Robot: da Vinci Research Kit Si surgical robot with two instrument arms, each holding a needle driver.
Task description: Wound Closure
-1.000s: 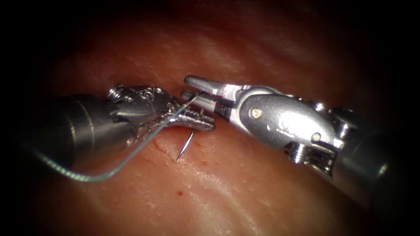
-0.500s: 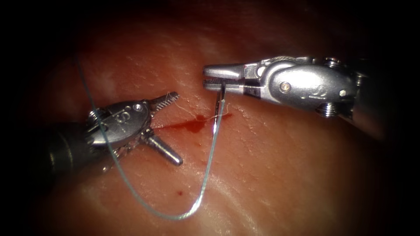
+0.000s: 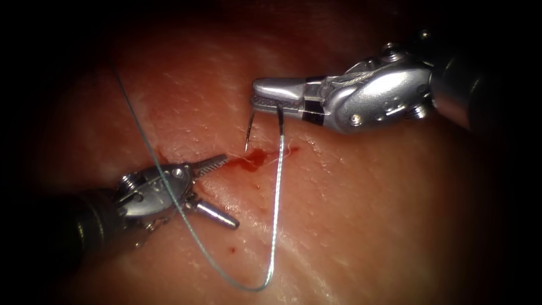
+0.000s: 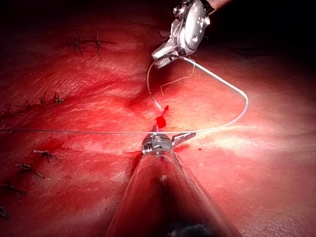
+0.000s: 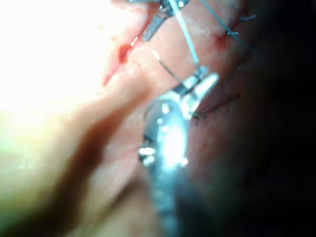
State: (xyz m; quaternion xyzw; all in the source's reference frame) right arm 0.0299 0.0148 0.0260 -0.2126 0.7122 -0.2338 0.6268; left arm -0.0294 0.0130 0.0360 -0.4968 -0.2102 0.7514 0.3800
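Both tools changed roles: right tool [image 3: 271, 100] now has fingers clamped on needle [image 3: 249, 131] mid-curve, clear of tissue [image 3: 367, 214]; left tool [image 3: 217, 189], fingers apart, empty. Handover done; thread [image 3: 275, 214] trails loose.

The pale pink, glistening slab of tissue [image 3: 350, 226] carries everything. A small pool of red fluid [image 3: 251, 160] sits near its middle. The thin, pale blue thread [image 3: 275, 226] loops across its near surface.
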